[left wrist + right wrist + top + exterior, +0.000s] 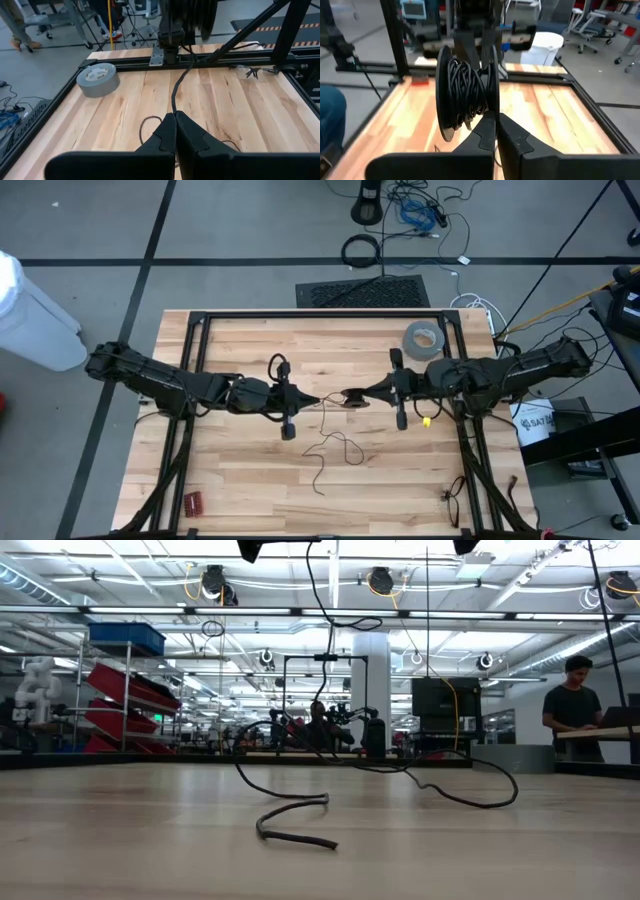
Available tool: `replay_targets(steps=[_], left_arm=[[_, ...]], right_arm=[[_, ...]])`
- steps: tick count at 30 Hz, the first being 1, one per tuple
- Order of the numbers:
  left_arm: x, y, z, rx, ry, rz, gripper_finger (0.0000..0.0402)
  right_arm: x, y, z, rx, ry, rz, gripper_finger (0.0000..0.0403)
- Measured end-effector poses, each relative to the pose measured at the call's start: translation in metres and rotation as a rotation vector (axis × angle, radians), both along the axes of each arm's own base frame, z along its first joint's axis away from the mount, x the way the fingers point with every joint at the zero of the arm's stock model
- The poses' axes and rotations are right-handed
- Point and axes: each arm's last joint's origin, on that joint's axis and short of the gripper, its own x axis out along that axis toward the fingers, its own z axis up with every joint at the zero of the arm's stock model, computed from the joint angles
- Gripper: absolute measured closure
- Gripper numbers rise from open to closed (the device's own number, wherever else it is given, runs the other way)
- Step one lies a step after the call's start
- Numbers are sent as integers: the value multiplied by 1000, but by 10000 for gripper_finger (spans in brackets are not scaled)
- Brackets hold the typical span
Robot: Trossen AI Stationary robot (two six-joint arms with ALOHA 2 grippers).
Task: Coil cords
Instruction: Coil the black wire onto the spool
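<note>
The cord is a thin black wire, partly wound on a black reel [467, 95] that hangs in mid-air over the table's middle. My right gripper [495, 119] comes from the table's right and is shut on the reel. My left gripper [175, 116] comes from the left, faces it and is shut on the cord [176, 87] a short way from the reel [355, 398]. The cord's free part drops to the table and lies there in loose loops [335, 448], and its end [300, 836] rests flat on the wood. My left gripper pinches a single strand of the cord [174, 109] between its fingertips, coming nearly level from the table's left. From the fingers the strand runs across the gap to the reel [186, 22]. The rest hangs slack to the table. My right gripper holds the reel by the rim of one flange [492, 107], pinched between its two fingers. It comes nearly level from the table's right. The reel is lifted clear of the table, with the wound cord between its flanges.
A grey tape roll [421, 338] lies at the far right of the table. A small red thing [192, 502] lies near the front left corner and a small wire bundle [452, 498] near the front right. Black frame rails [320, 315] edge the table. A person [575, 700] stands beyond it.
</note>
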Motion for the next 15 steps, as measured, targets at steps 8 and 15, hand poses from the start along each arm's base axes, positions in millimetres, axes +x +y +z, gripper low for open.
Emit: replay_targets(steps=[8, 15], left_arm=[[0, 0, 0, 0, -1, 0, 400], [-1, 1, 11, -28, -19, 9, 400]], right_arm=[[7, 1, -11, -70, 79, 8, 403], [16, 1, -22, -125, 132, -35, 403]])
